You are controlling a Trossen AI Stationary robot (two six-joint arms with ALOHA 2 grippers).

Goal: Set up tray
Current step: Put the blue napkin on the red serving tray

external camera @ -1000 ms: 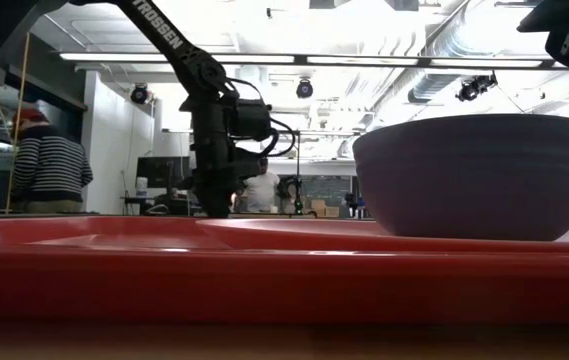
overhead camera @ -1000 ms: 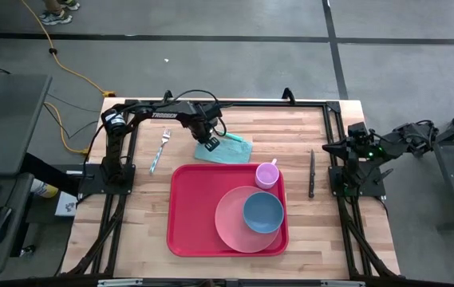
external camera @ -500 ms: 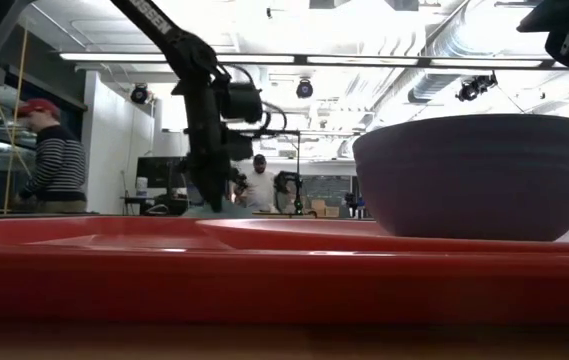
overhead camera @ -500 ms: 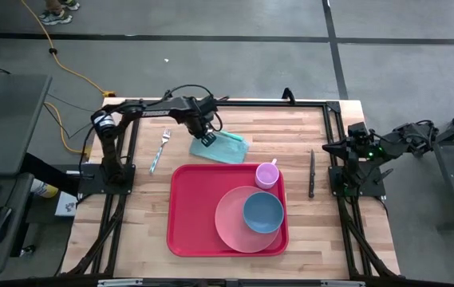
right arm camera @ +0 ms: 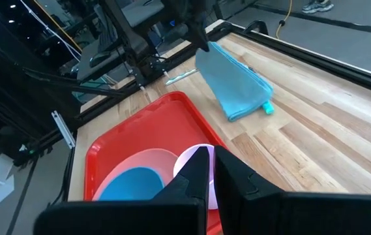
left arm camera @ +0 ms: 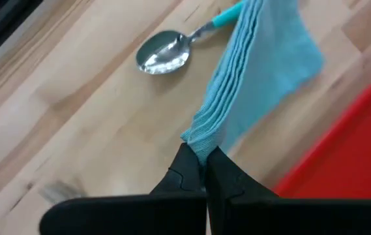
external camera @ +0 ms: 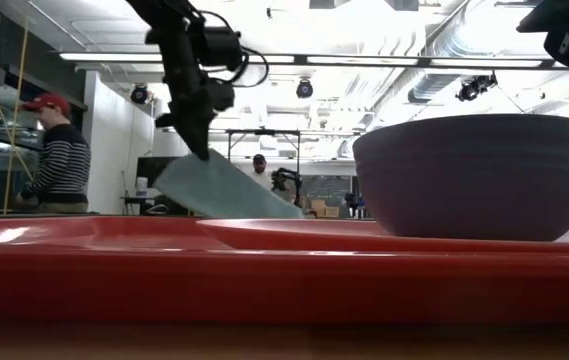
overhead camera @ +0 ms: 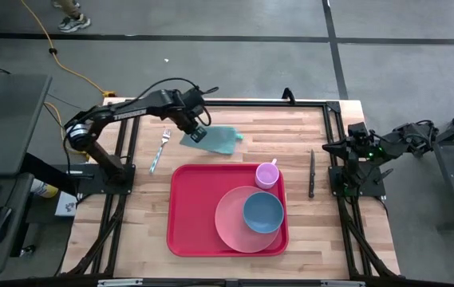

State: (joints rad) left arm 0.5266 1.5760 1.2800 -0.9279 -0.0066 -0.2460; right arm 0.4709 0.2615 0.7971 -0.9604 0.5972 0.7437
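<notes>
1. Left end effector (left arm camera: 203, 171) is up over the far-left part of the counter (overhead camera: 322, 231), fingers pressed together on one edge of the folded teal cloth napkin (left arm camera: 257, 78); the cloth hangs slack, its lower end down near the counter.
2. Right end effector (right arm camera: 212, 171) is parked at the right edge of the counter, fingers pressed together, nothing in them.
3. Red tray (overhead camera: 191, 215) lies flat mid-counter, nearer the front. On it: pink plate (overhead camera: 228, 223) with blue bowl (overhead camera: 263, 212) on top, pink cup (overhead camera: 266, 174) at the far-right corner.
4. Off the tray: fork (overhead camera: 159, 148) to the left, knife (overhead camera: 312, 172) to the right, spoon (left arm camera: 164, 53) with a teal handle just beside the napkin, handle end sticking out past the cloth.
5. Handling, as a judgement: the tray looks like stiff moulded plastic, smooth, probably slippery, and now loaded, so it would tip if lifted from one side. Best hold is the raised rim on a bare long side, left half.
6. Napkin is soft and light and sags from an edge pinch; may unfold in transit.
7. Whether the napkin's low end touches the counter is hard to tell.
</notes>
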